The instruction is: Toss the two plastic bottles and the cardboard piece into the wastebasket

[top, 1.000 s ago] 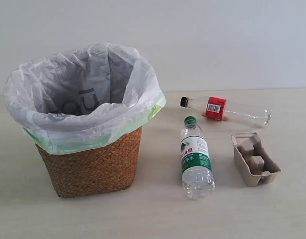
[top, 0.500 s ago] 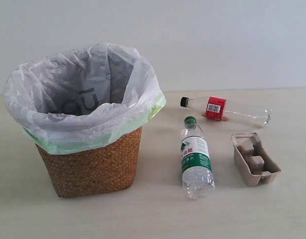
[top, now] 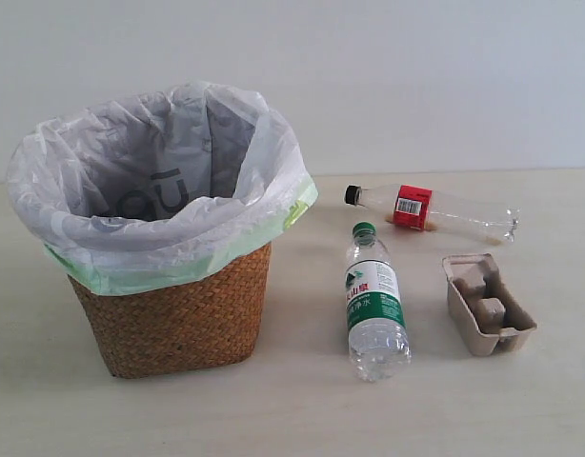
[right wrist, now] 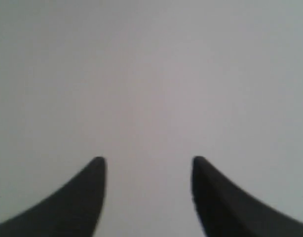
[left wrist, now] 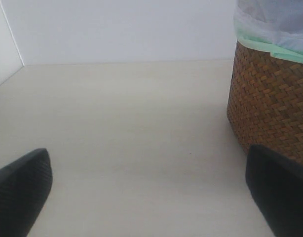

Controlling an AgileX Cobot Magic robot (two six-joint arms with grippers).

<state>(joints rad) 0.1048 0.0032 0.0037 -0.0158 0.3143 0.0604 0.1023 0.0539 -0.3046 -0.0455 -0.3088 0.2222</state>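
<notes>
Your left gripper (left wrist: 149, 197) stands wide apart with nothing but bare table (left wrist: 127, 128) between its dark fingers (left wrist: 23, 192). That view cuts the wastebasket (left wrist: 270, 108) down to one lower stretch of wicker and a strip of its plastic bag (left wrist: 275, 29). The other finger covers the foot of the wicker, and you cannot tell whether it touches.

Your right gripper (right wrist: 149, 163) is also apart, holding nothing. Beyond its two tips you get only a blurred pale surface, and what it is cannot be made out.

In the exterior view the wastebasket (top: 178, 314) sits on the left. The bag (top: 159, 162) folds over and hides the wicker rim, and its near lip hides the bottom inside.

The stout bottle (top: 373, 305) lies on its side nearest the wastebasket, with its green cap pointing to the back wall (top: 416, 76). A clear strip of table (top: 302, 409) separates the two. The slim bottle (top: 435, 211) lies crosswise behind it, its black cap toward the wastebasket. The cardboard piece (top: 488, 305) rests open side up, right of the stout bottle and in front of the slim one's far end. None of the three touches another.

Bare table lies in front of everything and runs out of the picture at the left, right and near edges. At the back it meets the wall.
</notes>
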